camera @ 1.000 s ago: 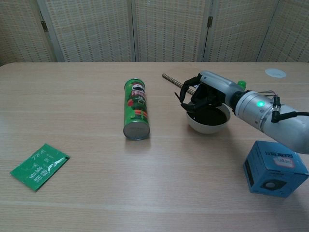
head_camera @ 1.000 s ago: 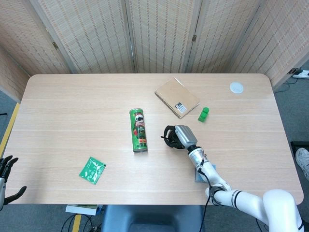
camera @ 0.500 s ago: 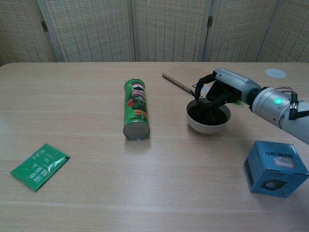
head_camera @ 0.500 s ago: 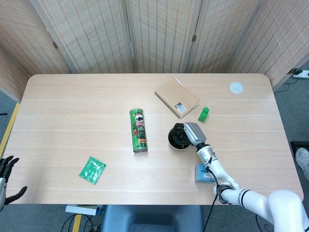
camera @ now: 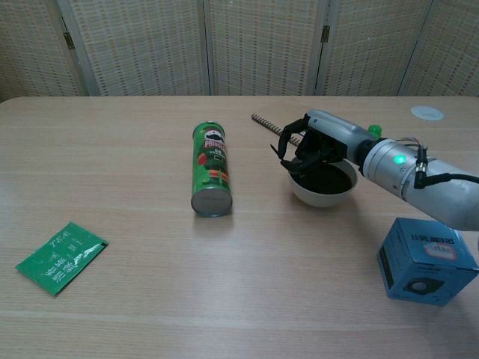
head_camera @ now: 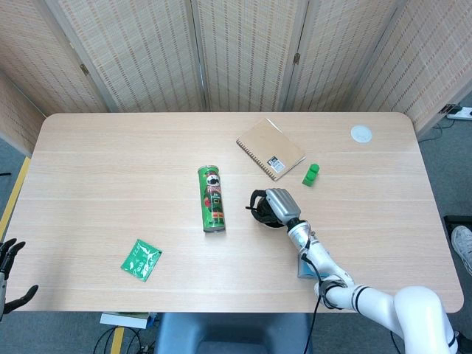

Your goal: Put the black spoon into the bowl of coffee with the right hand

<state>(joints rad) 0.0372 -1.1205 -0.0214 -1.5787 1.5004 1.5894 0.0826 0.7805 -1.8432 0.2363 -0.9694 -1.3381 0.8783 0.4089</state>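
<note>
The white bowl of dark coffee stands right of the table's middle; in the head view only the bowl's left rim shows beside the hand. My right hand hangs over the bowl's left rim, its dark fingers curled down around a thin black piece that I take for the black spoon. The spoon is hard to tell from the fingers. No spoon lies elsewhere on the table. My left hand is off the table's near left corner, fingers apart and holding nothing.
A green crisps can lies on its side left of the bowl. A spiral notebook and a small green bottle are behind the bowl. A blue box sits front right, a green tea sachet front left, a white lid far right.
My right hand swung right across the bowl half a second ago and is now back over the left rim, where it was one second ago. The bowl has not moved.
</note>
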